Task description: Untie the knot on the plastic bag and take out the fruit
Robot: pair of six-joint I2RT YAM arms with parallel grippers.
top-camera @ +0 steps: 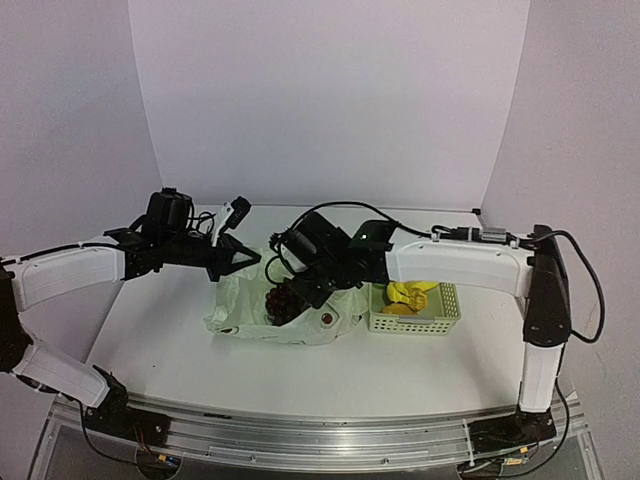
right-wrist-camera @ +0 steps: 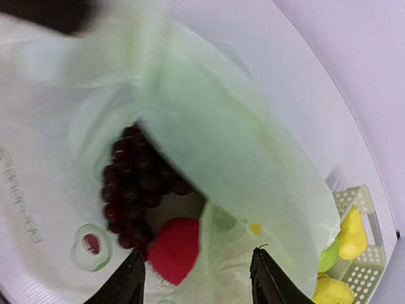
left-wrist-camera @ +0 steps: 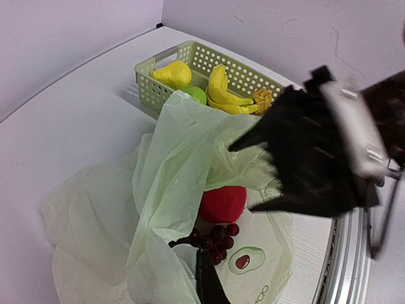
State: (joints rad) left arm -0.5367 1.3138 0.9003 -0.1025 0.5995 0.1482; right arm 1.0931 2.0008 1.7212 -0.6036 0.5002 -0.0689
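The plastic bag (top-camera: 245, 315) lies open on the table; no knot shows. My left gripper (top-camera: 243, 262) holds the bag's far rim up; in the left wrist view only one finger (left-wrist-camera: 207, 284) shows, with film draped over the other side. Inside the bag lie a red apple (left-wrist-camera: 223, 204) and a dark grape bunch (left-wrist-camera: 216, 240). My right gripper (right-wrist-camera: 197, 282) is open just above the bag's mouth, its fingers straddling the apple (right-wrist-camera: 174, 250) and a fold of film, with the grapes (right-wrist-camera: 136, 183) beyond. From the left wrist view the right gripper (left-wrist-camera: 242, 177) is a black shape over the bag.
The pale green perforated basket (top-camera: 450, 300) stands right of the bag. It holds yellow fruits (left-wrist-camera: 224, 95), a green pear (left-wrist-camera: 193, 94) and an orange piece (left-wrist-camera: 261, 98). The table's rail edge (left-wrist-camera: 345, 253) runs close past the bag.
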